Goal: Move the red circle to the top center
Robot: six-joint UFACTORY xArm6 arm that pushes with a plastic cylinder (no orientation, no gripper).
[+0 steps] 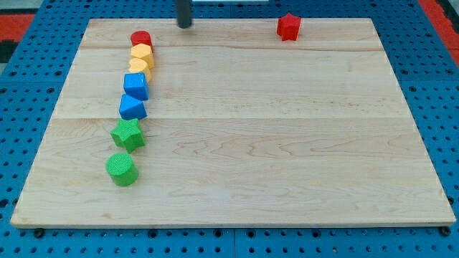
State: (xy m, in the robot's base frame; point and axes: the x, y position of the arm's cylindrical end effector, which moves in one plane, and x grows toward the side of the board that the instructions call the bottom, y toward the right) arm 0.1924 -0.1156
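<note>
The red circle [141,39] sits near the top left of the wooden board [287,143], at the head of a column of blocks. My tip [184,26] is at the view's top, to the right of the red circle and a little above it, apart from it by about a block's width. A red star [288,26] lies near the top edge, right of centre.
Below the red circle runs a column of blocks: two yellow blocks [142,53] [140,66], a blue cube [135,85], a blue triangle-like block [133,107], a green star [128,134] and a green circle [121,168]. A blue pegboard [21,107] surrounds the board.
</note>
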